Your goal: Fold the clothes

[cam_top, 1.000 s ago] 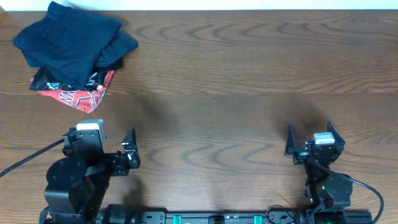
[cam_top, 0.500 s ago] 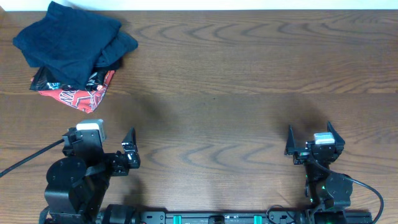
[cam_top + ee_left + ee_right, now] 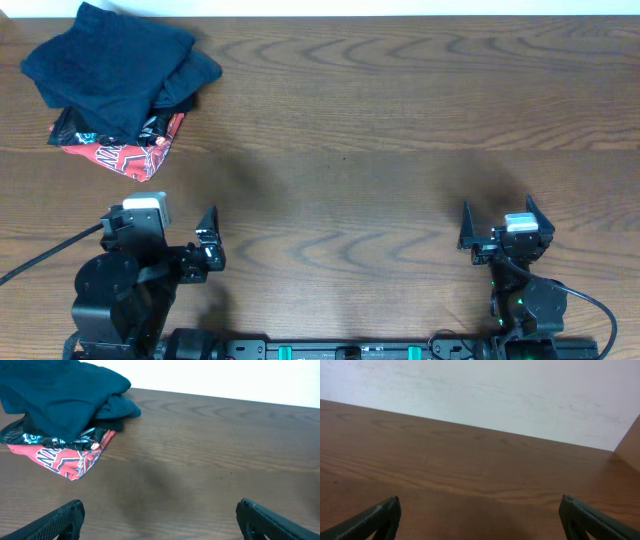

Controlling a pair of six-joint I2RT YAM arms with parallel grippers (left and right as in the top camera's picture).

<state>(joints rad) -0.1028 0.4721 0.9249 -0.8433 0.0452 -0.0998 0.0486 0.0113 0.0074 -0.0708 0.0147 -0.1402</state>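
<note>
A pile of clothes lies at the table's far left corner. A dark navy-blue garment (image 3: pixel 115 62) lies on top, over a black one and a red-printed one (image 3: pixel 125 152). In the left wrist view the navy garment (image 3: pixel 55 395) and the red-printed one (image 3: pixel 65 457) sit at upper left. My left gripper (image 3: pixel 185 245) is open and empty near the front edge, well short of the pile; its fingertips (image 3: pixel 65 517) show low in its wrist view. My right gripper (image 3: pixel 497 228) is open and empty at the front right, far from the clothes, with its fingertips (image 3: pixel 382 515) low in its view.
The brown wooden table (image 3: pixel 380 120) stretches between the arms and the pile. A white wall (image 3: pixel 485 390) runs behind the table's far edge. A black cable (image 3: pixel 40 258) trails at the front left.
</note>
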